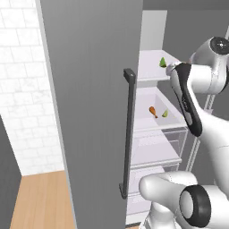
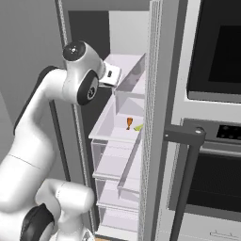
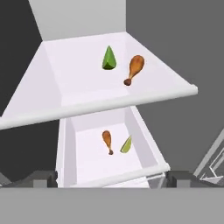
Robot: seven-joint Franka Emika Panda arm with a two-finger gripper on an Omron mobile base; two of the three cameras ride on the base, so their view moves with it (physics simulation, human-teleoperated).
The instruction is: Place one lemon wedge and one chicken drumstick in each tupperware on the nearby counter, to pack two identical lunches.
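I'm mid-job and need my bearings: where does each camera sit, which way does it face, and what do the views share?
Left base view: behind the arm to its left, facing the open fridge past its grey door; white arm at right.
Right base view: behind to the right, facing the fridge beside the oven; arm at left.
Hand view: on the hand, looking along the open gripper at two shelves.
Shared: the lower shelf's drumstick and lemon wedge.
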